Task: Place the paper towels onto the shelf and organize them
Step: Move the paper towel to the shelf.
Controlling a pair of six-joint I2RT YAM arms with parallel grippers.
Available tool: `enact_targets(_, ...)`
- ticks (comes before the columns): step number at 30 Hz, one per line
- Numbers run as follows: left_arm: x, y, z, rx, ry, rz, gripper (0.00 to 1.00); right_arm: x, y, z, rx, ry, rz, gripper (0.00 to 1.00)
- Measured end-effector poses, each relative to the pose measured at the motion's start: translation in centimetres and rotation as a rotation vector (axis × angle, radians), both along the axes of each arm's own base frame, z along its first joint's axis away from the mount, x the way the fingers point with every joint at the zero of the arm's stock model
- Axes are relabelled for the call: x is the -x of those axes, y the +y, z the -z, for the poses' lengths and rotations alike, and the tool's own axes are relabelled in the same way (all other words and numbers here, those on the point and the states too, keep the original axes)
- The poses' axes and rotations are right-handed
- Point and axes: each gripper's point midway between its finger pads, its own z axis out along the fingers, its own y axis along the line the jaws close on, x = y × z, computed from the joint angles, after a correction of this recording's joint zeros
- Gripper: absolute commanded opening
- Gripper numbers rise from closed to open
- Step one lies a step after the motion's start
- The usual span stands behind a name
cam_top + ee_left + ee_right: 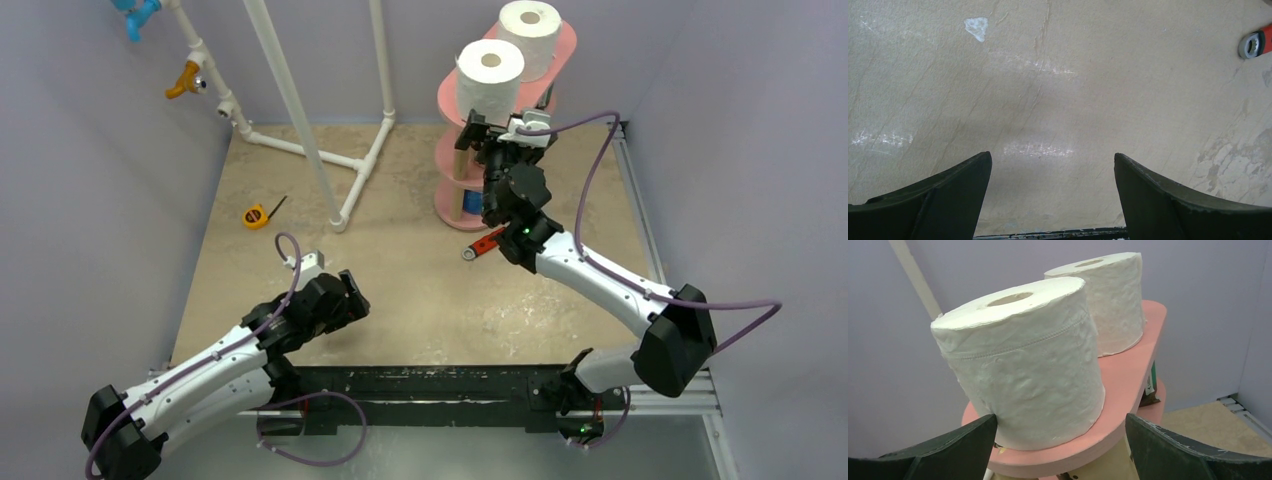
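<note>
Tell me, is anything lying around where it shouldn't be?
Two tools look out of place: a red-handled wrench lies on the table by the foot of the pink shelf, and a yellow tape measure sits near the white pipe frame. The two white rolls on top stand upright.

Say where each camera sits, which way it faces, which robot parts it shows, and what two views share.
Top: high behind the bases, looking down on the table; left arm and right arm show.
Left wrist: on the left arm, facing down at bare table and a wrench; open left claw shows.
Right wrist: on the right arm, facing two white rolls on the shelf; open right claw shows.
Shared: top and right wrist both show those rolls.
</note>
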Motion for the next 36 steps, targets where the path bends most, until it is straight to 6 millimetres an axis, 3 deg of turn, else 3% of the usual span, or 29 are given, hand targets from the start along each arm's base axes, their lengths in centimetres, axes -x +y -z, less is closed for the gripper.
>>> enact_targets(36, 0.0, 0.0, 0.1, -0.005, 0.005, 0.000, 0.92, -1.4, -2.6, 0.0, -0.004, 0.015, 0.051, 0.99)
